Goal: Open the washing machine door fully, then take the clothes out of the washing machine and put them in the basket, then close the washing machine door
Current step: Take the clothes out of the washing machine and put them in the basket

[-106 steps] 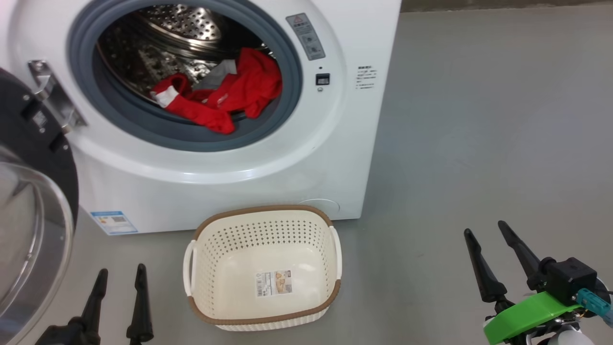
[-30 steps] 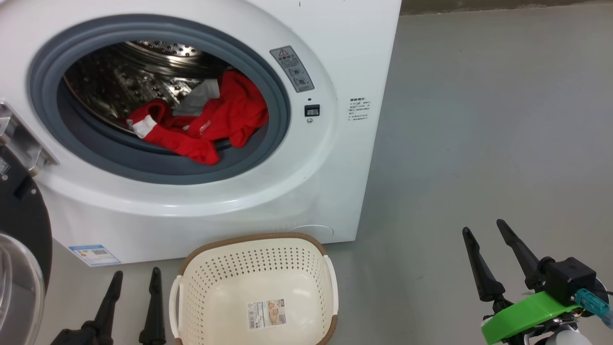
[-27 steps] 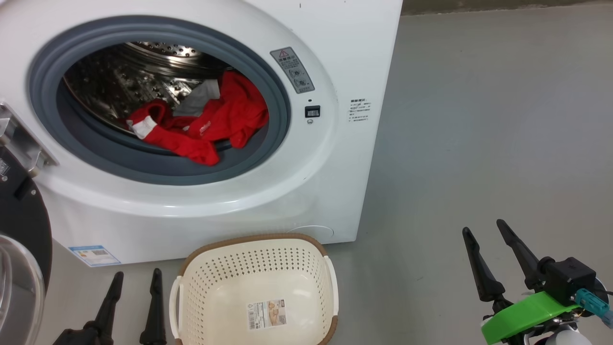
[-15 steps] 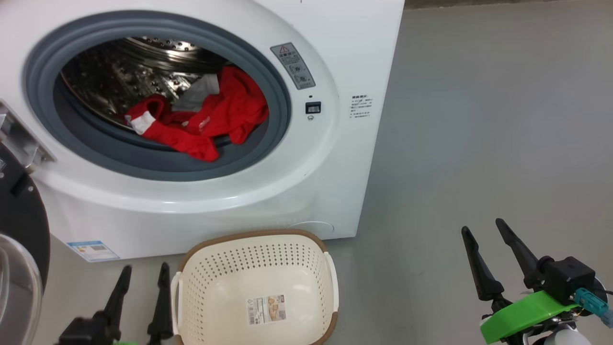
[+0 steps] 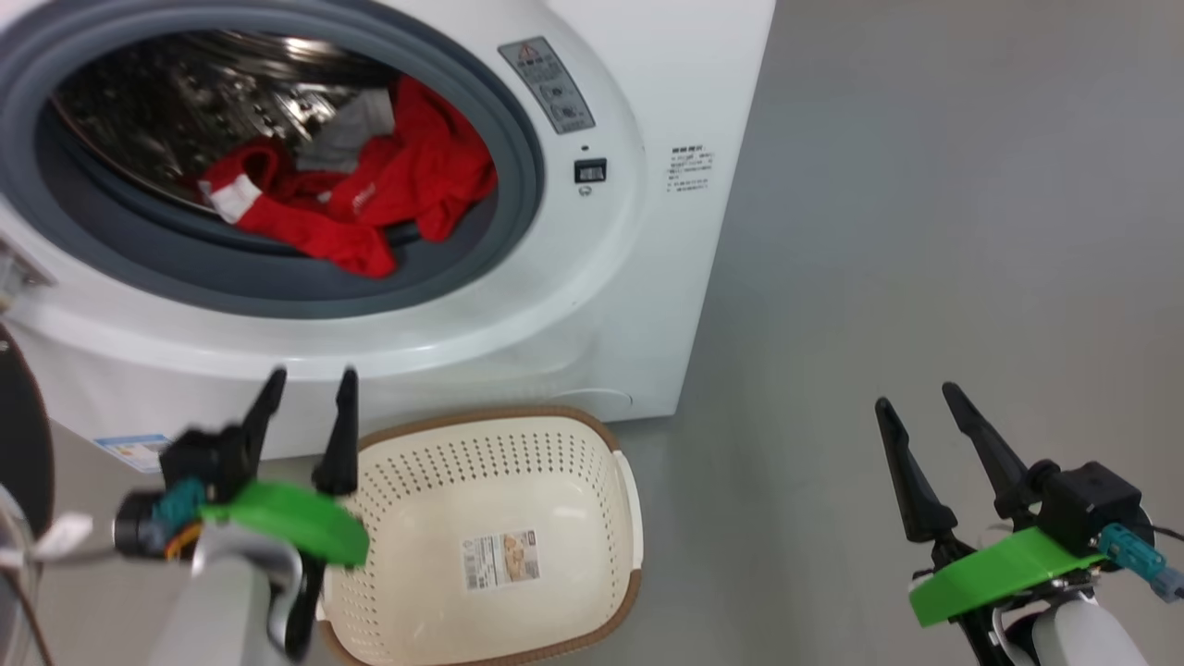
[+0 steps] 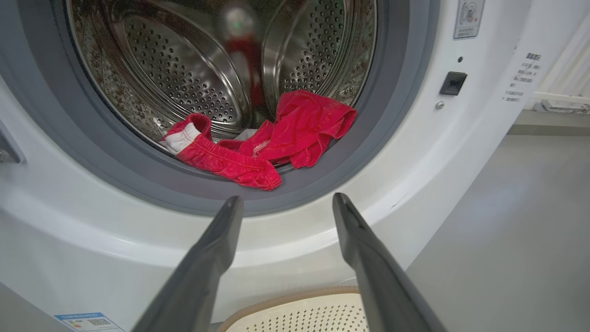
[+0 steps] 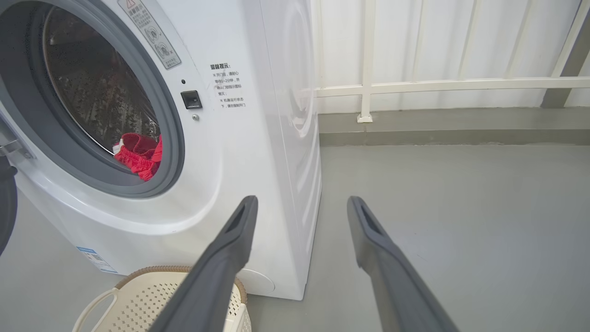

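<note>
Inside washing machine (image 5: 592,305) drum, your clothes (image 5: 370,199): red heap, grey piece behind, one fold draped over grey gasket (image 5: 277,291).
Door (image 5: 17,435) stands open at machine's hinge side.
Basket (image 5: 481,418) on floor, close against machine front, below opening.
Your left gripper (image 5: 313,373): fingers spread, before machine's lower front, beside basket rim; gasket lip between it and heap.
Right gripper (image 5: 914,395): spread, well off machine's latch side, over floor.

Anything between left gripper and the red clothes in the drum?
The gasket lip. The open left gripper faces the bright red fabric garments through the white washing machine's open mouth; they drape over its grey rubber gasket.
</note>
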Robot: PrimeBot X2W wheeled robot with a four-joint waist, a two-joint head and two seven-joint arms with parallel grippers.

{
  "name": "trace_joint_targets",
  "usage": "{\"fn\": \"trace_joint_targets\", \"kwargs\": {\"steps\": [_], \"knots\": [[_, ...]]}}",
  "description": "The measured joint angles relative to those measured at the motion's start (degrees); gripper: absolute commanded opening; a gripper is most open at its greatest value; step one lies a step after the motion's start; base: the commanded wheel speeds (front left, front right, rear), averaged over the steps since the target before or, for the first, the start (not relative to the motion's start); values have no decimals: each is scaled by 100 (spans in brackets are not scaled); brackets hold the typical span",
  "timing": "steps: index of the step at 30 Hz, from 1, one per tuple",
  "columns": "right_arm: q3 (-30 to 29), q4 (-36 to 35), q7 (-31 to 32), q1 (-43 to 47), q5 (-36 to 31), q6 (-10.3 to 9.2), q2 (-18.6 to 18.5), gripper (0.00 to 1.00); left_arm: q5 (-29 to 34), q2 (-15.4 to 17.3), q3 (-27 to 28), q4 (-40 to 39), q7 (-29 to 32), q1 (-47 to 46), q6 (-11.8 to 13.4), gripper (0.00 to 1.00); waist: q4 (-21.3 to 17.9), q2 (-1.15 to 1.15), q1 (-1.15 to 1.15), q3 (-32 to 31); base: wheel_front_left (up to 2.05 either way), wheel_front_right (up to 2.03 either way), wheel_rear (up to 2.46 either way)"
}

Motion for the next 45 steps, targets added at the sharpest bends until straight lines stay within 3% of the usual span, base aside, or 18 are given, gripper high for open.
{"fn": "trace_joint_targets", "kwargs": {"steps": [12,22,31,38,45], "knots": [[2,-143,0,-450,-1,0,133,100,-60,147,-258,2309,290,-2652,0,100,-231,0,0,656,0,0,0],[140,-167,-1,-643,-120,0,258,100,-44,320,-544,3642,784,-3878,0,100,-513,0,0,1111,0,0,0],[202,-198,-1,-824,-135,0,344,100,16,441,-949,4197,1129,-4403,0,100,-728,0,0,1450,0,0,0],[313,-221,-1,-936,-135,0,398,100,18,710,-1018,4339,1180,-4579,0,100,-887,0,0,1597,0,0,0],[330,-231,-1,-936,-135,0,403,100,12,750,-1048,4412,1278,-4653,7,100,-966,0,0,1694,0,0,0]]}}
